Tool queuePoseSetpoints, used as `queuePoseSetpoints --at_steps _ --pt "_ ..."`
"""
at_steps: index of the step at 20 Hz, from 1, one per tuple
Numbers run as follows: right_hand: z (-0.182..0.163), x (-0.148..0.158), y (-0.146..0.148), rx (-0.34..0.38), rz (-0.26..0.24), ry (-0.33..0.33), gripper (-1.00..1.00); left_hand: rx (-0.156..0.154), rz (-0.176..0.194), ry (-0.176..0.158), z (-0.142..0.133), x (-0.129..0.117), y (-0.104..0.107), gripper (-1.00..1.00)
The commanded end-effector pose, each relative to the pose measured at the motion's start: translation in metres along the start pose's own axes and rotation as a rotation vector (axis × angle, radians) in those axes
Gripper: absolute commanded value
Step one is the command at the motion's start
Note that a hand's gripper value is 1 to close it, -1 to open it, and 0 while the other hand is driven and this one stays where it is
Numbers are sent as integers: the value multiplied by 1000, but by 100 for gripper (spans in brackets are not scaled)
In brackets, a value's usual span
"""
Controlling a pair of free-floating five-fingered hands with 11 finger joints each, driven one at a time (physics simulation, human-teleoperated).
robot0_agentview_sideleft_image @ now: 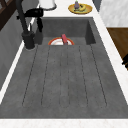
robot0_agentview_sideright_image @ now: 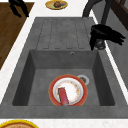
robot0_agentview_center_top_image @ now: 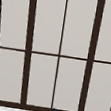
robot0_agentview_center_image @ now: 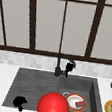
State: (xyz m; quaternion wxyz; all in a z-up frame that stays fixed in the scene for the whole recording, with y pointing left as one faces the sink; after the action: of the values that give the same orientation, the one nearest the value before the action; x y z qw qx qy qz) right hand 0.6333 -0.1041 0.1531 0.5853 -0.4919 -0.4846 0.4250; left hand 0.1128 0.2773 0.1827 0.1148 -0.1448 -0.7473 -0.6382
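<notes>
Fingers of the right hand [robot0_agentview_center_image: 69, 67] lie stretched out straight against the side of the faucet [robot0_agentview_center_image: 58, 67], gripping nothing; in the right side view they fan out past the tap's body, seemingly on its lever, though the contact is hard to make out. The faucet stands at the back rim of the sink [robot0_agentview_center_image: 33, 82], between drainboard and basin. By my reading, the step in hand is the reach to the tap, and working the lever would call for a firm press or a closing of the fingers round it. The left hand [robot0_agentview_center_image: 19, 102] hangs by the sink's front left corner; whether its fingers are curled I cannot tell. A plate [robot0_agentview_center_image: 73, 99] with a red block [robot0_agentview_center_image: 81, 104] lies in the basin, and a red ball [robot0_agentview_center_image: 53, 107] shows before it.
</notes>
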Motion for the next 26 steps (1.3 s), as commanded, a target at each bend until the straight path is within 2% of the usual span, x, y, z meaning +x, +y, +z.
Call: queuePoseSetpoints --at_steps 1,2,3,4,9,12,13,14,17,25,26 --pt "-13 11 10 120 20 9 -100 0 0 0 0 0 0 0" --pt "-5 12 13 106 19 -15 -100 0 0 0 0 0 0 0" --pt "2 11 6 97 -7 -40 -100 0 0 0 0 0 0 0" --pt "3 12 5 101 -2 -46 -100 0 0 0 0 0 0 0" --pt "5 23 -2 207 32 -55 -100 0 0 0 0 0 0 0" --pt "6 27 1 288 16 -60 -100 0 0 0 0 0 0 0" --pt "5 29 2 317 38 -51 -100 0 0 0 0 0 0 0" --pt "-9 24 13 313 79 -44 -100 0 0 0 0 0 0 0" --pt "-30 21 25 310 99 -45 -100 0 0 0 0 0 0 0" --pt "-33 19 27 314 85 -61 -100 0 0 0 0 0 0 0" --pt "-30 24 27 324 81 -60 100 0 0 0 0 0 0 0"
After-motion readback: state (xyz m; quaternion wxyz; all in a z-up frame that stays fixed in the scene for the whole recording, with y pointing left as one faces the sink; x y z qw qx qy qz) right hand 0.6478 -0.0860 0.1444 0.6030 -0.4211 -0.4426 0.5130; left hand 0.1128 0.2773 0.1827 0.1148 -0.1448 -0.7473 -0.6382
